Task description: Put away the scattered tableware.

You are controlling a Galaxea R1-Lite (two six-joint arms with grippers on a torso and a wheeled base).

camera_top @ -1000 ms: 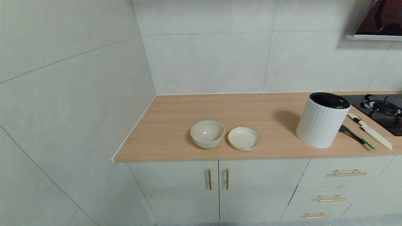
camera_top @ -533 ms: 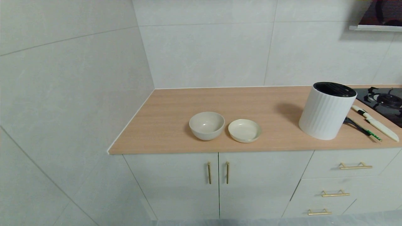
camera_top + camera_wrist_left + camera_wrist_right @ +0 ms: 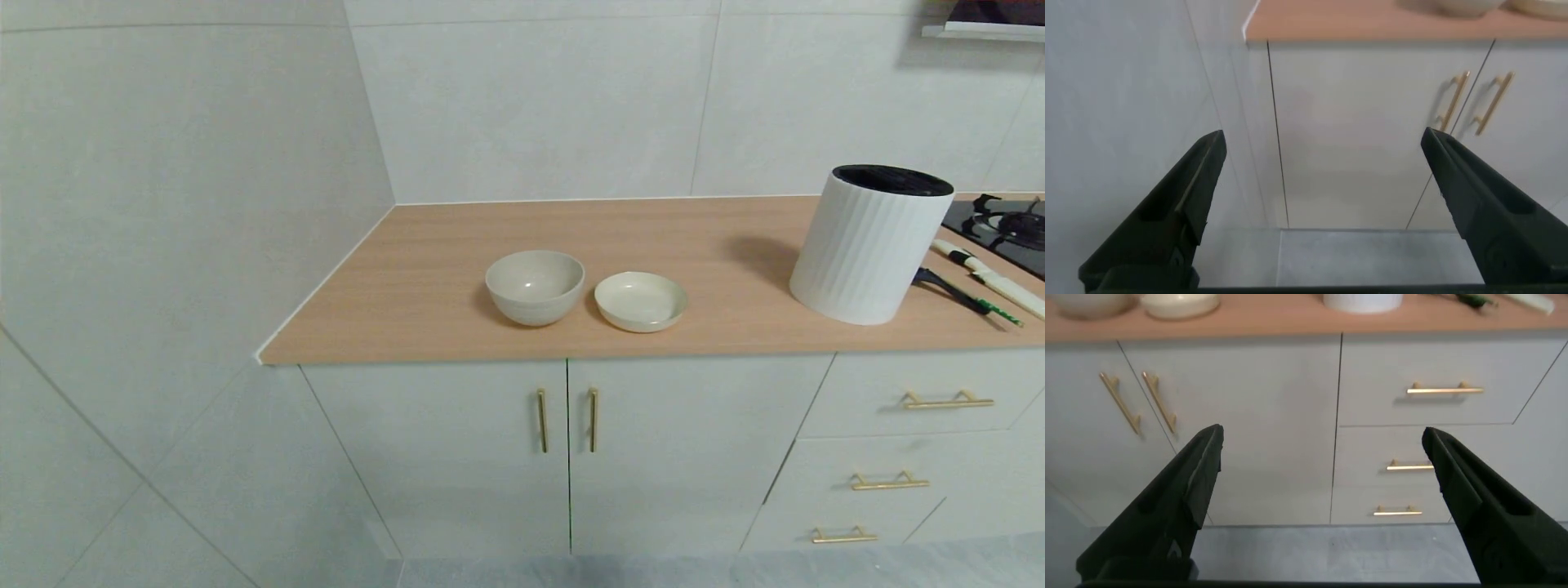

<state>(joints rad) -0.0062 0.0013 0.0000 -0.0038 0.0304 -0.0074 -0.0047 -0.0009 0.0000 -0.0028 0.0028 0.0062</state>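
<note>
**Worktop** (image 3: 424,286): wooden, set into a tiled corner.
- **Bowl** (image 3: 535,286): pale, upright, near the front edge.
- **Dish** (image 3: 640,300): shallow and cream, just beside the bowl on its right. The two do not touch.
- **Holder** (image 3: 869,245): white, ribbed, with a black top, standing well to the right.
- **Knife** (image 3: 992,280) and **dark utensil** (image 3: 951,287): lying flat beyond the holder, near the hob (image 3: 1008,233).

**Below the worktop:** cupboard doors (image 3: 567,457) are shut under the bowl and dish, with drawers (image 3: 939,400) to their right.

**Left gripper** (image 3: 1321,143): jaws spread wide and empty, low in front of the cupboard.

**Right gripper** (image 3: 1321,434): jaws likewise wide and empty, facing the drawers.

**Step:** this appears to be the approach, with nothing yet grasped.

**Next move:** probably raising an arm to worktop height and closing on one piece. The bowl and dish lie closest.
</note>
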